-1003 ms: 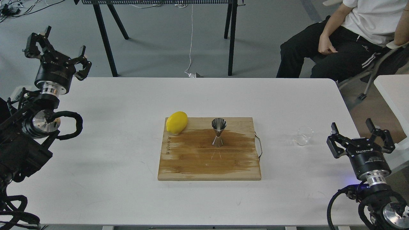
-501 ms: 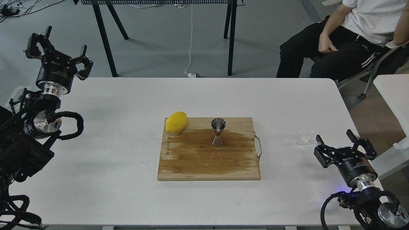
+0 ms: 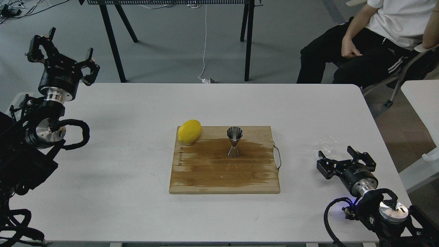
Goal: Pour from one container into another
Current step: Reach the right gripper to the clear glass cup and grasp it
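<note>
The clear glass cup point(image 3: 326, 143) stands on the white table point(image 3: 137, 206) at the right, partly hidden behind my right gripper's left finger. My right gripper point(image 3: 343, 155) is open, low over the table just in front of and to the right of the cup, holding nothing. The steel jigger point(image 3: 234, 142) stands upright on the wet wooden cutting board point(image 3: 224, 178) at the table's middle. My left gripper point(image 3: 61, 48) is open, raised at the table's far left corner, far from both.
A yellow lemon point(image 3: 189, 131) lies at the board's far left corner. A seated person point(image 3: 374, 41) is beyond the table's far right corner. A second white table point(image 3: 420, 99) stands at the right edge, and black trestle legs point(image 3: 248, 37) behind.
My right gripper has come down and moved left toward the glass cup, its left finger now overlapping the cup. The left arm has barely moved.
</note>
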You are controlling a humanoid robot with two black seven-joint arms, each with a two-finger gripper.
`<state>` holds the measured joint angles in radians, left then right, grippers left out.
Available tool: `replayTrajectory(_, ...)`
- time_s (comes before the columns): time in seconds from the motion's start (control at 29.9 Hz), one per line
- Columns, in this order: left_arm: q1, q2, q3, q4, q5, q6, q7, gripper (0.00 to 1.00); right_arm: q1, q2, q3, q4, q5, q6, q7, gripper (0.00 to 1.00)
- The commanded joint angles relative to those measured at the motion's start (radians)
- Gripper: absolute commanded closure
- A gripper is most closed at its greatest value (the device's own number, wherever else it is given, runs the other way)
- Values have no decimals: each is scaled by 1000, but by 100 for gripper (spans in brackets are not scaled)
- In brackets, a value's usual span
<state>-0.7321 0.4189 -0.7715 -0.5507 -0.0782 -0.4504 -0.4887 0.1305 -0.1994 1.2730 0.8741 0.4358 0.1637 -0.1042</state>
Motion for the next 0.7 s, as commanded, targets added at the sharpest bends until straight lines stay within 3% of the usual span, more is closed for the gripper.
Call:
replayTrajectory(0.0, -1, 0, 0, 0, 0, -1, 0, 0, 43, 21, -9, -61, 0, -4, -5, 5)
replayTrajectory(0.23, -1, 3, 0, 0, 0, -1, 0, 0, 86, 43, -26, -115, 0, -12, -8, 9)
replayTrajectory(0.57, -1, 6, 0, 0, 2, 1, 0, 0, 113, 46, -23, -141, 4, -9, -19, 31)
replayTrajectory(0.67, -1, 6, 0, 0, 2, 1, 0, 0, 115, 69, -24, -145, 3, -9, -20, 44)
